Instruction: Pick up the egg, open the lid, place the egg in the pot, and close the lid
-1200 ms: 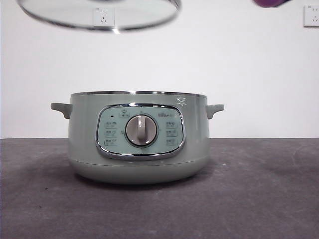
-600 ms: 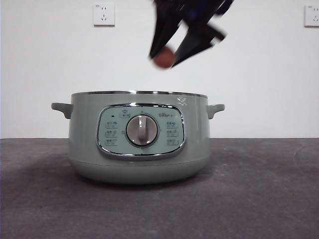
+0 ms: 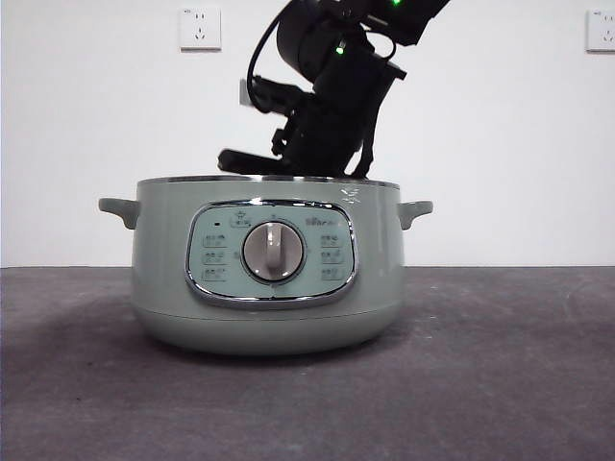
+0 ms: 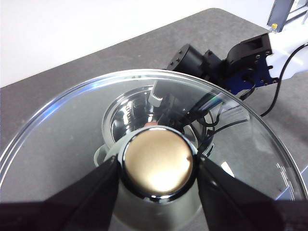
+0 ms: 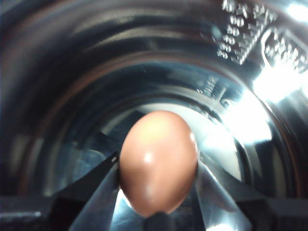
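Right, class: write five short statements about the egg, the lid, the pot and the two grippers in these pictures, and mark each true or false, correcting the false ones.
1. The right gripper holds the egg. True.
2. The lid sits on the pot. False: the left gripper holds it up by its knob, above the pot.
3. The right gripper reaches into the pot. True.
4. The egg lies loose on the pot's floor. False: it is between the fingers.
5. The pot lies tipped on its side. False: it stands upright on the table.
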### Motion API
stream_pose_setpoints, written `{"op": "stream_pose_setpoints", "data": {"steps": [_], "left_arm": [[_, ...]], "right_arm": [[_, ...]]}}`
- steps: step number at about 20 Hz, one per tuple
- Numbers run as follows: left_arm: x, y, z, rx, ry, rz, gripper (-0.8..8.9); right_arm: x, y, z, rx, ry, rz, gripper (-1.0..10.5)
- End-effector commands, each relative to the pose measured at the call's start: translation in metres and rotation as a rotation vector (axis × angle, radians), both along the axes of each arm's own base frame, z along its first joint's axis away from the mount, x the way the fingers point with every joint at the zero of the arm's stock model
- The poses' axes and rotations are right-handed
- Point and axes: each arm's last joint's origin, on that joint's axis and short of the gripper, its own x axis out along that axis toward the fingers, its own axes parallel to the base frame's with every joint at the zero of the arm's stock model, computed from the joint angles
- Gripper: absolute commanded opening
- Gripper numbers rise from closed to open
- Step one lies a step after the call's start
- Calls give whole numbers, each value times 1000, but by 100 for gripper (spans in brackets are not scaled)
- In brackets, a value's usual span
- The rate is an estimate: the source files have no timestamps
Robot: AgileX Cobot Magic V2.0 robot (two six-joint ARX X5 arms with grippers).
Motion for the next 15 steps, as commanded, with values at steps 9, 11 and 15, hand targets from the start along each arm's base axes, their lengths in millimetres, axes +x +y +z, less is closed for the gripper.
{"op": "stream_pose_setpoints", "data": {"steps": [9, 11, 15], "left_arm": [[-5, 2, 9, -45, -61, -8, -8], [-5, 2, 9, -45, -62, -9, -8], [-3, 1, 9, -40, -60, -10, -8]], "right_arm": [[0, 5, -15, -40, 37, 8, 405], [-2, 4, -4, -12, 17, -6, 442], [-13, -7, 56, 74, -94, -51, 442]]}}
